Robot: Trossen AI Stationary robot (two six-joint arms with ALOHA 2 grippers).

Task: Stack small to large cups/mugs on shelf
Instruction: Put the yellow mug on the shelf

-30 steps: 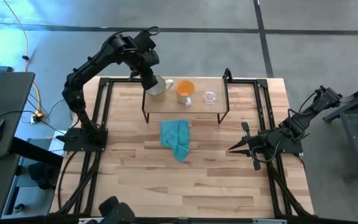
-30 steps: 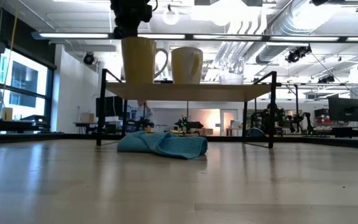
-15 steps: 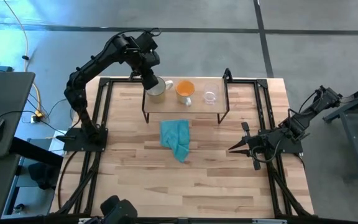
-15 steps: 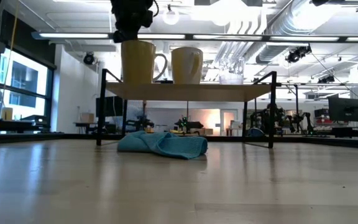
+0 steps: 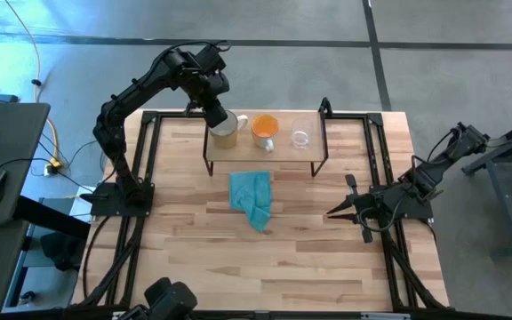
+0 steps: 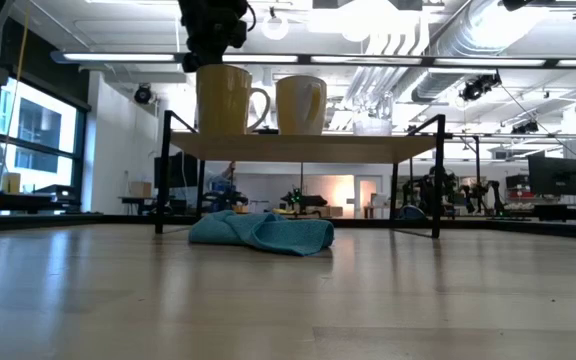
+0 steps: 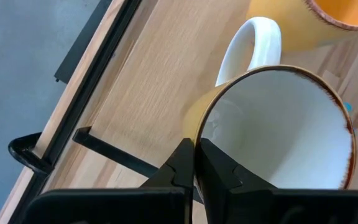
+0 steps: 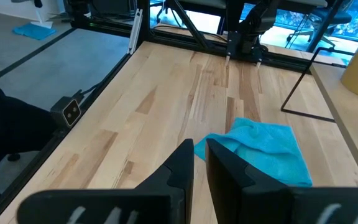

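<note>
The cream mug (image 5: 227, 125) (image 6: 223, 98) stands upright at the left end of the shelf (image 5: 265, 156) (image 6: 298, 147). Its handle points at the orange mug (image 5: 265, 129) (image 6: 300, 104), which stands mid-shelf. The clear glass cup (image 5: 300, 138) (image 6: 372, 118) stands to the right of that. My left gripper (image 5: 213, 114) (image 7: 196, 163) is above the cream mug and shut on it. My right gripper (image 5: 332, 213) (image 8: 199, 163) waits, shut, well above the table's right side, pointing at the teal cloth. My left gripper pinches the cream mug's rim (image 7: 199, 132) on the side away from the handle, one finger inside the mug and one outside. The fingers come from above, pointing down. The mug is upright, its base at the shelf board; whether it rests there I cannot tell.
A crumpled teal cloth (image 5: 252, 197) (image 6: 263, 232) (image 8: 266, 152) lies on the table just in front of the shelf. The shelf's black legs (image 6: 164, 170) stand at its ends. Bare wooden table (image 5: 238, 258) stretches toward the near edge.
My left gripper has sunk a little with the cream mug toward the shelf board, keeping its hold on the rim. The other mug, the glass cup and the cloth have stayed put.
</note>
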